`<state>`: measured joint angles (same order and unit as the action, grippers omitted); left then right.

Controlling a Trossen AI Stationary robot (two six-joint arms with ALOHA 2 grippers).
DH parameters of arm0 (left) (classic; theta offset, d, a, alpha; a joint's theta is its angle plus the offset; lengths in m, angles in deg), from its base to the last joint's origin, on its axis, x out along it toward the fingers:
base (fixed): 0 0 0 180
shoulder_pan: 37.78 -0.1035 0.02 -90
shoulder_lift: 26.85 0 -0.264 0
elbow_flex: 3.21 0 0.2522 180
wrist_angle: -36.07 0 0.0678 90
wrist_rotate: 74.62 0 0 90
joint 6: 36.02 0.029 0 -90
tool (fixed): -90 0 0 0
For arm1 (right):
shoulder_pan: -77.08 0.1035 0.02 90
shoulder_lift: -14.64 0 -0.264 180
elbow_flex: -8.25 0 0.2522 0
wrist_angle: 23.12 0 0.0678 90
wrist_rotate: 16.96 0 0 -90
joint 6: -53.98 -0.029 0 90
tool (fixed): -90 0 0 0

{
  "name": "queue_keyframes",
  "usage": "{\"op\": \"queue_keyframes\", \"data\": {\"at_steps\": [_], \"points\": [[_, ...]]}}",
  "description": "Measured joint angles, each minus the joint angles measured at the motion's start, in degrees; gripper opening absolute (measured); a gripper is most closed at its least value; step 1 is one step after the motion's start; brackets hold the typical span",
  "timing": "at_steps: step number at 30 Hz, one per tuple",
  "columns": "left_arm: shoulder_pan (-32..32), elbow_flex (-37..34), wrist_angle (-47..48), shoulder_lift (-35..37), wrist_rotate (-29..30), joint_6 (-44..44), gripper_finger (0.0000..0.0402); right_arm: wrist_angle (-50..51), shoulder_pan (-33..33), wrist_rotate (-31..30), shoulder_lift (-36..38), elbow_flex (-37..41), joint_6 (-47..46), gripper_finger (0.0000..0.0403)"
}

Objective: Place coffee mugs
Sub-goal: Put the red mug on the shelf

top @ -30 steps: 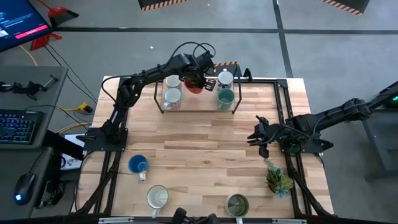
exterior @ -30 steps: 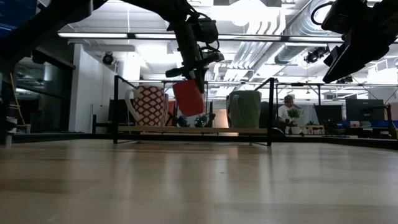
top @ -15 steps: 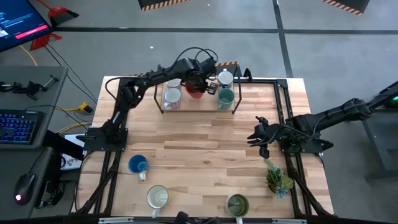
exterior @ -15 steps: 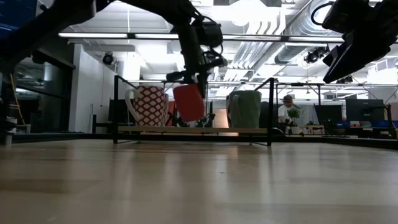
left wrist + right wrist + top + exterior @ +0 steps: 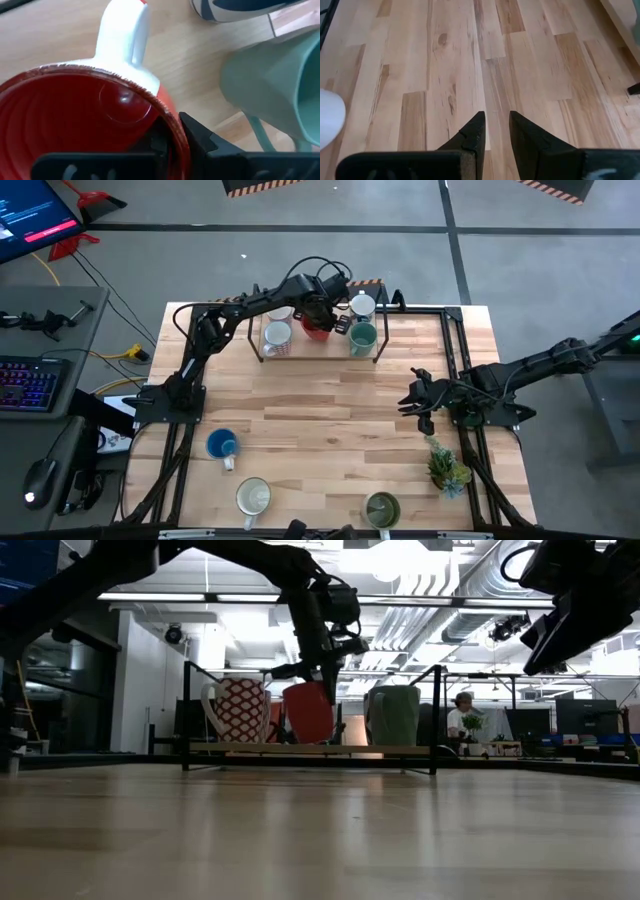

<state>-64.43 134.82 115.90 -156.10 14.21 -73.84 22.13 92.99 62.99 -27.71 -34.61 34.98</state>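
The red mug (image 5: 315, 330) with a white handle (image 5: 125, 30) is in my left gripper (image 5: 327, 317), over the wire rack (image 5: 262, 348) at the table's far edge. It stands between a white patterned mug (image 5: 238, 710) and a teal mug (image 5: 393, 715). A white-and-blue mug (image 5: 362, 306) stands behind the teal one. A blue mug (image 5: 222, 445), a white mug (image 5: 253, 497) and an olive mug (image 5: 381, 508) stand near the near edge. My right gripper (image 5: 415, 402) hovers open, its fingers a little apart, at the table's right side. My left gripper holds the red mug by its rim wall (image 5: 172, 125), about a quarter-turn round from the handle. One finger (image 5: 155, 145) is inside the mug and one (image 5: 197, 135) outside, coming from above and pointing down. The mug is upright, its base (image 5: 308, 740) down at the rack's board; whether it rests there I cannot tell.
A small spiky potted plant (image 5: 447, 467) stands near the right edge, just nearer than my right gripper. The rack's upright posts (image 5: 437, 715) frame the mugs. Bare wood (image 5: 320, 430) fills the table's middle.
My left gripper has gone down over the rack, carrying the red mug. The mug hung tilted above the rack board a second ago; it is now upright and lower, level with the mugs beside it.
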Motion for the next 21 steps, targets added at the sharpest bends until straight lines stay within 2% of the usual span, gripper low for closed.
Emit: {"op": "queue_keyframes", "data": {"at_steps": [5, 15, 21], "points": [[0.1, 0.0, -0.4, 0.0, -0.6, 0.0, 0.0055, 0.8, 0.0, 0.0, 0.0, 0.0, 0.0, 0.0066], [0.0, 0.0, -0.8, 0.0, -3.2, 0.1, 0.0084, 2.5, 0.0, 0.0, 0.0, 0.0, -0.2, 0.0066], [-0.1, 3.0, -1.6, 0.1, -3.2, 3.0, 0.0095, 2.6, 0.0, 0.0, 0.0, 0.0, -0.2, 0.0066]]}}
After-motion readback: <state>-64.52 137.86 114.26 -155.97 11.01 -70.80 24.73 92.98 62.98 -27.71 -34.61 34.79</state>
